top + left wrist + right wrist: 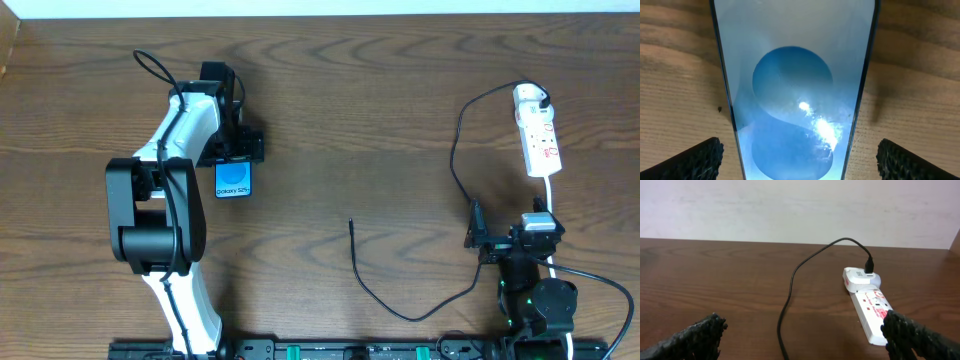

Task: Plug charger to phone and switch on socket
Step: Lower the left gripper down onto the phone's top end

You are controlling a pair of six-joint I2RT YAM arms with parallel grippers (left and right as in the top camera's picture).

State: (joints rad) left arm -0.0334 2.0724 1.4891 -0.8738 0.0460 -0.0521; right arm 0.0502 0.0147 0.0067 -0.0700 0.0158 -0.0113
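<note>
While the phone [233,180] lies flat on the wooden bench [380,100] with its blue screen facing up, the left arm [185,160] is held over it, and the left jaws are seen standing wide apart on either side of it. In the left wrist view, the two dark ridged fingertips [695,160] are kept clear of the phone's edges, with bare wood showing between each of them and the phone, so nothing is gripped. Black lettering is seen at the near end of the screen in the overhead view.

The charger [352,240] is laid across the middle of the bench, its small black tip resting free on the wood, well apart from the phone and touched by neither arm. From the tip the thin black cable is looped back toward the right arm [525,245], then carried up in a curve to the white plug [530,97], which is seated in the far end of the socket [538,135].

The socket is placed at the far right side of the bench, with red marks on its face; its switches appear too small for their position to be told. The right jaws are also held wide apart and empty, just short of the socket's near end, with one fingertip [920,340] overlapping it in the right wrist view
</note>
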